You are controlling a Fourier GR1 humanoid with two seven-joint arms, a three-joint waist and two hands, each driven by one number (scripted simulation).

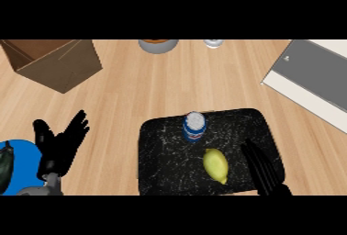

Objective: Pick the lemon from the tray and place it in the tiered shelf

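In the head view, the black speckled tray (pixel 159 156) lies on the wooden counter (pixel 169 87), close to the counter's near edge and a little to the right of its middle. The lemon (pixel 215 165) lies on the tray, in its near right part, with its long side pointing toward the near edge. A blue and white can (pixel 194 127) stands upright on the same tray, near its far edge and apart from the lemon.

The right hand (pixel 261 167) is above the right side of the tray, just beside the lemon. Its fingers are straight and stretched out, and it holds nothing. The left hand (pixel 61 142) rests open with its fingers up near the left edge of the counter.

The tiered shelf (pixel 308 73) is at the far right corner, well apart from the tray. A brown cardboard box (pixel 54 62) stands at the far left corner. A grey bowl (pixel 158 45) is at the far edge. A blue plate (pixel 24 158) with a dark long vegetable (pixel 5 163) is at the near left corner.
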